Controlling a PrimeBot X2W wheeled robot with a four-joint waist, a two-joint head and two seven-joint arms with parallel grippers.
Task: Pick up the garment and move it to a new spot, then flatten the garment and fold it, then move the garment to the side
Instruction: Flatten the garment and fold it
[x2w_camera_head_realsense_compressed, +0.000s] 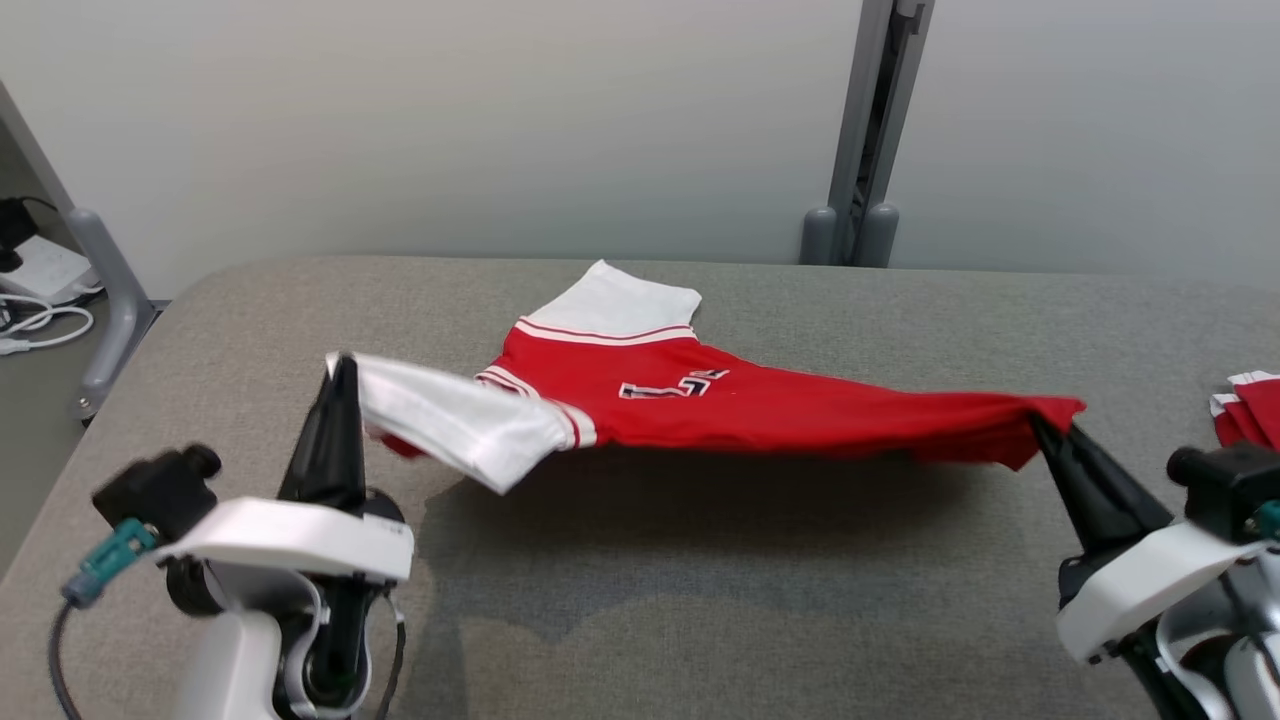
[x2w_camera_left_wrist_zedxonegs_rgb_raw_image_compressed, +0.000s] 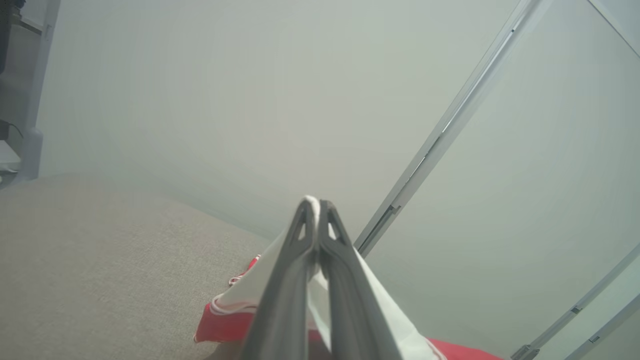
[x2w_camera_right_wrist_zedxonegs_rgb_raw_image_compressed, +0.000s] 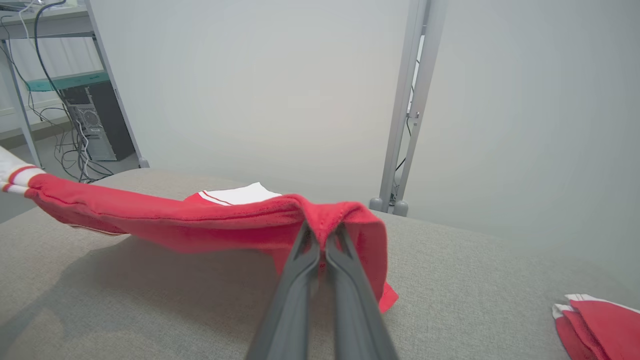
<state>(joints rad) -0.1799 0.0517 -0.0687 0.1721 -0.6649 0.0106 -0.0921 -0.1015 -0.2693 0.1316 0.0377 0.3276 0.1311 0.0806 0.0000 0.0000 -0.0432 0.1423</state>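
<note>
The garment (x2w_camera_head_realsense_compressed: 700, 400) is a red shirt with white sleeves and dark lettering, stretched above the grey table between my two grippers. My left gripper (x2w_camera_head_realsense_compressed: 343, 362) is shut on the end of one white sleeve; in the left wrist view the white cloth (x2w_camera_left_wrist_zedxonegs_rgb_raw_image_compressed: 385, 305) is pinched at the tips of that gripper (x2w_camera_left_wrist_zedxonegs_rgb_raw_image_compressed: 316, 202). My right gripper (x2w_camera_head_realsense_compressed: 1040, 425) is shut on the red hem at the shirt's other end, and the right wrist view shows red cloth (x2w_camera_right_wrist_zedxonegs_rgb_raw_image_compressed: 200, 220) bunched over the right gripper (x2w_camera_right_wrist_zedxonegs_rgb_raw_image_compressed: 322, 230). The far white sleeve (x2w_camera_head_realsense_compressed: 620, 300) rests on the table.
The padded grey table (x2w_camera_head_realsense_compressed: 640, 620) fills the foreground. A second folded red and white garment (x2w_camera_head_realsense_compressed: 1250, 405) lies at the table's right edge, also seen as a folded red pile (x2w_camera_right_wrist_zedxonegs_rgb_raw_image_compressed: 600, 325). A grey post (x2w_camera_head_realsense_compressed: 870, 130) stands behind the table against the pale wall. Cables lie on the floor at far left.
</note>
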